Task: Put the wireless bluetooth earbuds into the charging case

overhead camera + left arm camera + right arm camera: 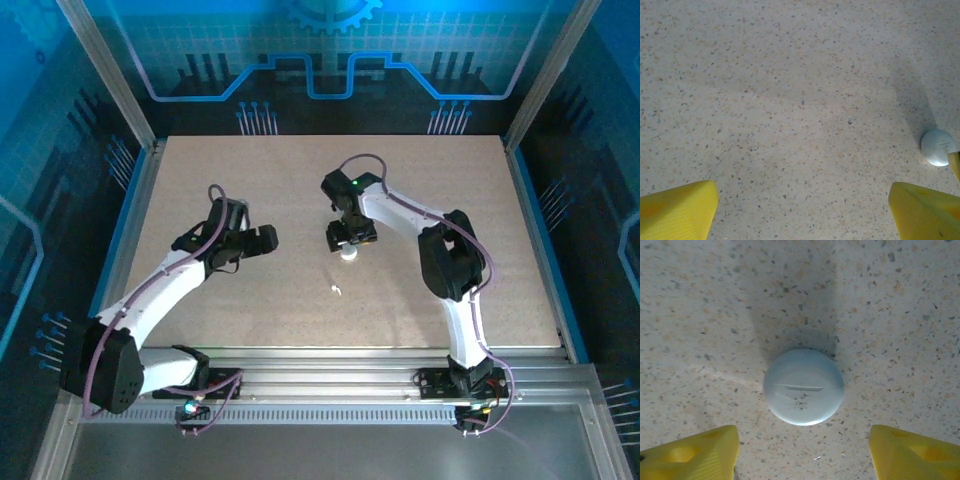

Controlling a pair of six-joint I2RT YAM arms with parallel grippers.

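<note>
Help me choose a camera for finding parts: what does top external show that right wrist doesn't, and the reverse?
Top external: both arms, left gripper, and a small white speck, perhaps an earbud, on the table apart from the round case. Right wrist: a slot line across the case's top, and the open yellow fingers. Shared: case, right gripper, table.

My left gripper [802, 207] hangs, yellow wedge-shaped fingers [675, 215] spread wide, over the speckled beige tabletop [790, 90]; a round pale-blue case [938, 147] lies under my right gripper.

Bare table [900, 315] rings the case [803, 386], with one speck [336, 290], perhaps an earbud, lying near.
</note>
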